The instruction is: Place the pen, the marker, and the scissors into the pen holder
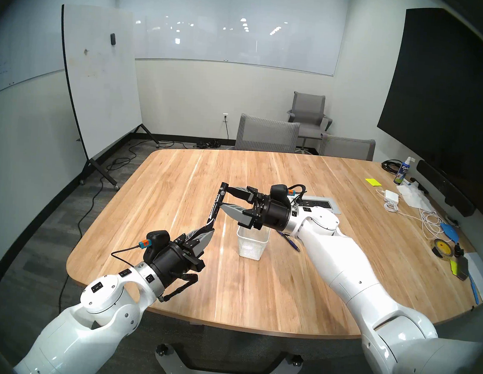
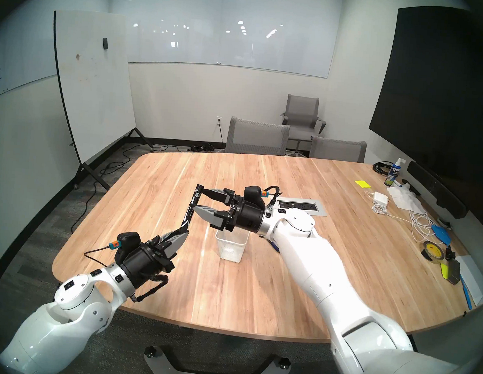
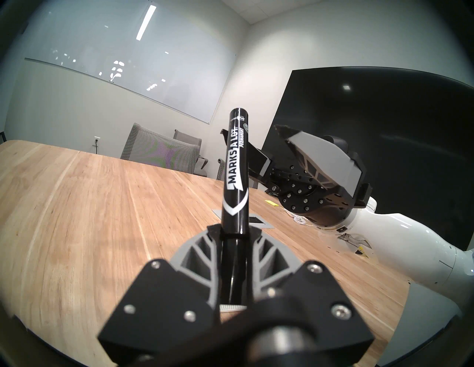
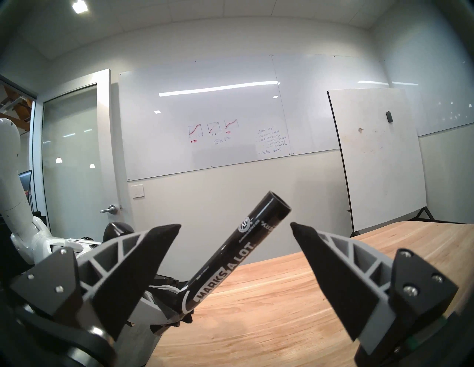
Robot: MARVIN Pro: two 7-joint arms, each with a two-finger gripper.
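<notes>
Mid-handover: marker (image 1: pixel 215 208) pinched by left end effector (image 1: pixel 206 231), raised above worktop (image 1: pixel 177 183); right end effector (image 1: pixel 225 196) spread around its upper barrel. Next: close right, release left, then lower into holder (image 1: pixel 252 242).

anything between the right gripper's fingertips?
Yes: the marker, held by the left gripper, slants through the open right gripper, touching neither fingertip. Clearest in the right wrist view.
</notes>
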